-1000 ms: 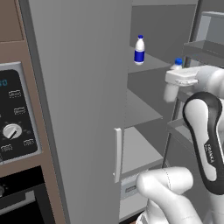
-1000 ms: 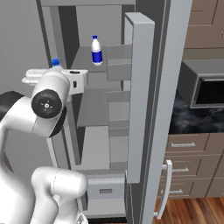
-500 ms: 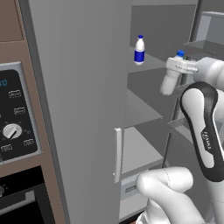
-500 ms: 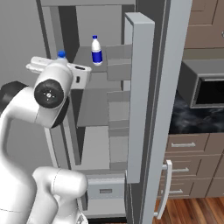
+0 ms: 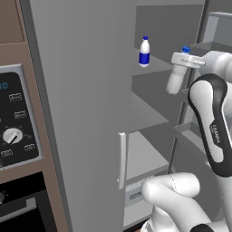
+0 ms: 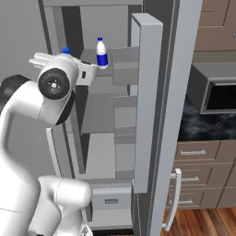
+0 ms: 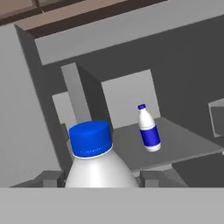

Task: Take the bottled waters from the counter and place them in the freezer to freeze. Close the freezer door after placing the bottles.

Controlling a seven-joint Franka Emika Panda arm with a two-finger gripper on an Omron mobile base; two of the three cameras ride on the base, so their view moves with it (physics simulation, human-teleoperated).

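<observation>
Your jaws gripped the plain bottle (image 5: 175, 78) upright by its body, cap up, just outside the freezer (image 5: 154, 113). The labelled bottle (image 5: 144, 52) stood on the upper shelf (image 7: 175, 144), ahead of the jaws, with bare shelf beside it.

Freezer (image 5: 154, 97) open; top shelf (image 7: 183, 146) mostly bare; labelled bottle (image 7: 148, 128) stands mid-shelf; door bins (image 6: 124, 62) crowd right side.
</observation>
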